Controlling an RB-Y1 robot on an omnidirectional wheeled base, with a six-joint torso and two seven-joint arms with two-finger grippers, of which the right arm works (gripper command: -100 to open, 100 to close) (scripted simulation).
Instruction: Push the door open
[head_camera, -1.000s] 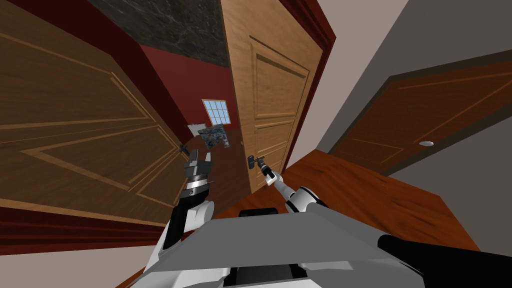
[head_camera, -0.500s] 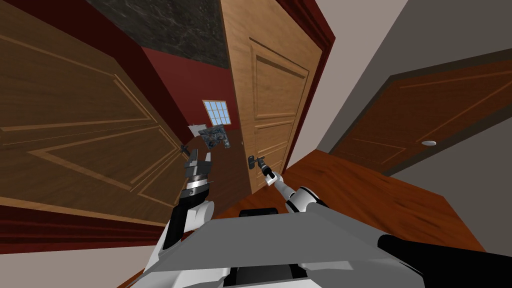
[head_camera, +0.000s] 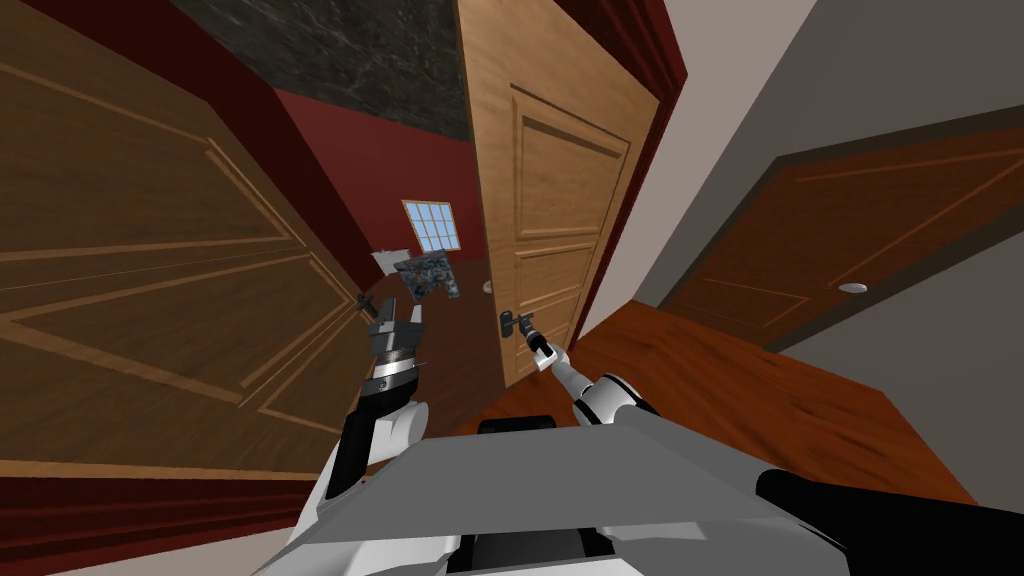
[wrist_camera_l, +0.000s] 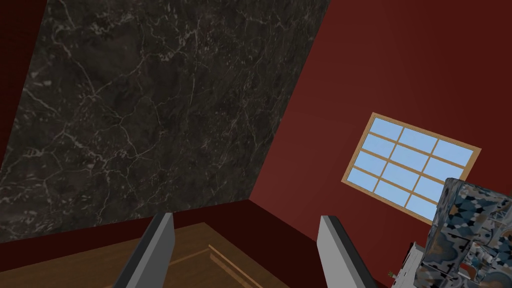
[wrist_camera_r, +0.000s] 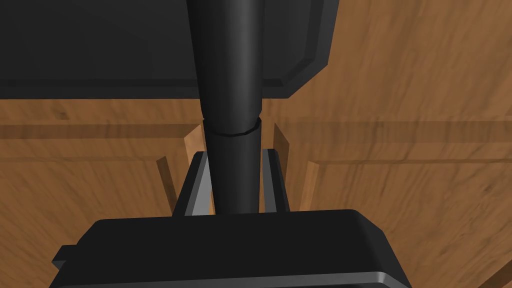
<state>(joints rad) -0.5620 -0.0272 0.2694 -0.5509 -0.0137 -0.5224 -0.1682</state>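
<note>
— Any writing, numbers or signs to read here?
— None. The wooden door (head_camera: 560, 200) bears only plain panels, its dark handle (wrist_camera_r: 232, 100) carries no mark, and the patterned block (wrist_camera_l: 470, 235) shows coloured shapes, not letters.

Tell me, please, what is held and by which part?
The right gripper clamps the dark door handle by its bar; the left gripper is open, empty.
</note>
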